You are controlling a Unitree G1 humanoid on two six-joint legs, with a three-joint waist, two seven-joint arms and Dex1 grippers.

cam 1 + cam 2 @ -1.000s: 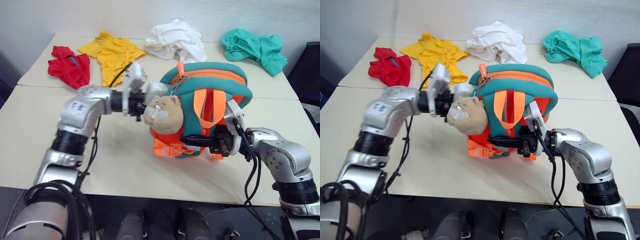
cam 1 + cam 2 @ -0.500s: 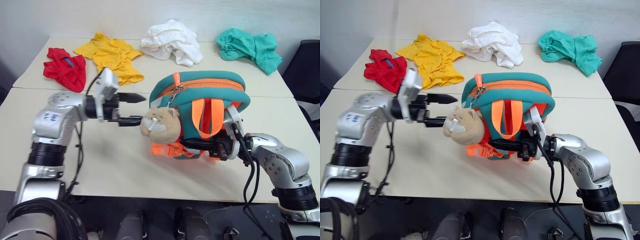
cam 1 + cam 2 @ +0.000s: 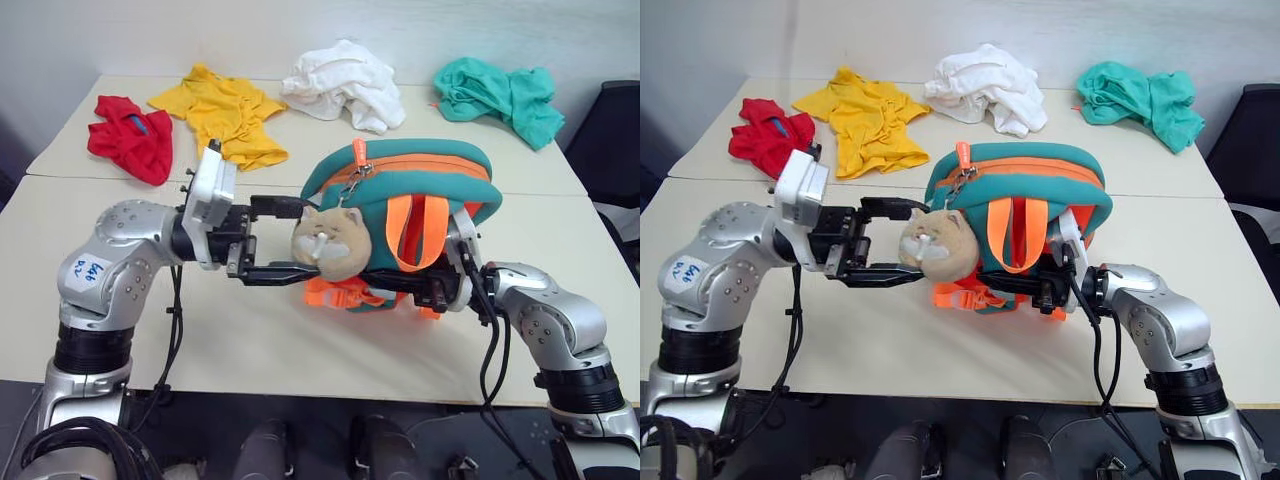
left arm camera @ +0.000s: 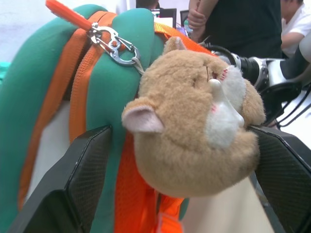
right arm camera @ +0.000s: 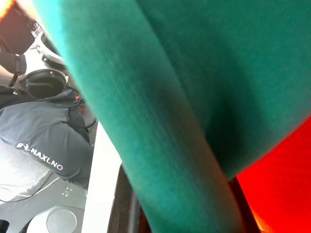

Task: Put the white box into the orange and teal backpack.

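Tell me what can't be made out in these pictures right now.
- White box: not to be made out; whether it is inside the orange and teal backpack cannot be told, the zipper hides the inside.
- Right gripper: only one of its fingers shows plainly in the eye views.
- Right wrist view: teal fabric covers what is gripped.
- Left gripper: open around the plush bear head; contact unclear.

You can read white lettering "NAXLNO", with a dash before it, on a dark grey bag (image 5: 46, 145) in the right wrist view. At about 8 o'clock from the backpack (image 3: 400, 200), a white sticker (image 3: 87, 271) on the left arm carries handwriting too small to make out.
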